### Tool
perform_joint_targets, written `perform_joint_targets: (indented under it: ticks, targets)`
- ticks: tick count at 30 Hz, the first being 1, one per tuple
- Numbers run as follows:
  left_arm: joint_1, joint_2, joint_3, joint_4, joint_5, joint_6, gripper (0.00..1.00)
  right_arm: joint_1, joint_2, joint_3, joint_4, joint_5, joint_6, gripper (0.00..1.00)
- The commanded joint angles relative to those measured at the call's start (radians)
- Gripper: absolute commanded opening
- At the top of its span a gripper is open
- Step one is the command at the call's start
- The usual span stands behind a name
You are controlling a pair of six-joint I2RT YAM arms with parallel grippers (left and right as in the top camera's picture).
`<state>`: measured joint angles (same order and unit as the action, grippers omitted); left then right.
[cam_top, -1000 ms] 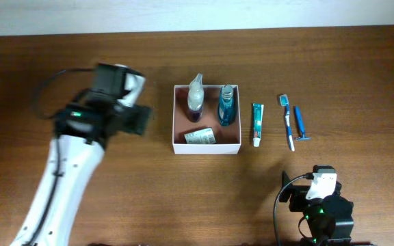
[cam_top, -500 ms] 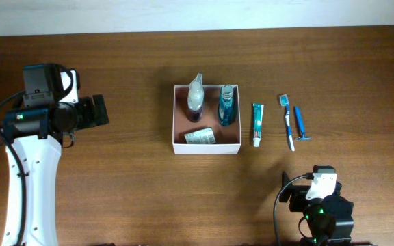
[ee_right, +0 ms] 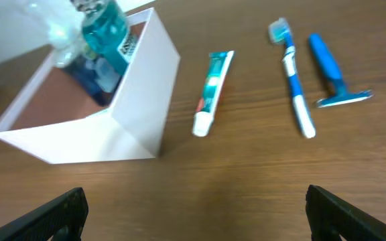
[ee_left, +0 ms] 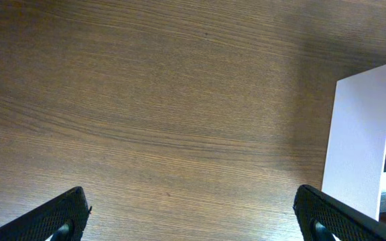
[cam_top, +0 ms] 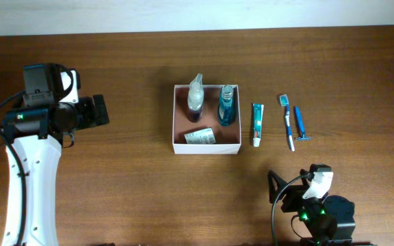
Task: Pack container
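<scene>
Three toiletries sat in container [cam_top: 207, 147], mid-table; toothpaste [cam_top: 257, 124], toothbrush [cam_top: 287, 123], razor [cam_top: 299, 123] lay unpacked beside it. Both empty, jaws apart: left gripper [ee_left: 193, 217], right gripper [ee_right: 196, 214]. Packing part done; next move probably called for right gripper over toothpaste, closing across it.

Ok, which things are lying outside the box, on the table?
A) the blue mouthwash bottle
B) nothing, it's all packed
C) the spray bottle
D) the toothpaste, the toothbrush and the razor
D: the toothpaste, toothbrush and razor lie on the table beside the container, while the mouthwash bottle and the spray bottle are inside it.
</scene>
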<state>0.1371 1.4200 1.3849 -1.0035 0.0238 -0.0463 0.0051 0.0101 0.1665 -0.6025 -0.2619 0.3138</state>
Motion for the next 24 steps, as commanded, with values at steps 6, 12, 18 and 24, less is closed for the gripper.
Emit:
perform_joint_targets:
  ticks: [6,12,18,24]
  targets:
    - [0.003,-0.018,0.010,-0.001,0.014,-0.006,1.00,-0.005,0.288,0.262,-0.014,0.081,0.057,0.99]
    - [0.003,-0.018,0.010,-0.001,0.014,-0.006,1.00,-0.005,0.861,0.729,-0.253,0.172,-0.029,0.99]
    - [0.003,-0.018,0.010,-0.001,0.014,-0.006,1.00,-0.005,1.331,1.147,-0.487,0.001,-0.029,0.99]
    - [0.003,-0.018,0.010,-0.001,0.014,-0.006,1.00,0.033,1.637,1.187,-0.478,-0.045,-0.023,0.99]
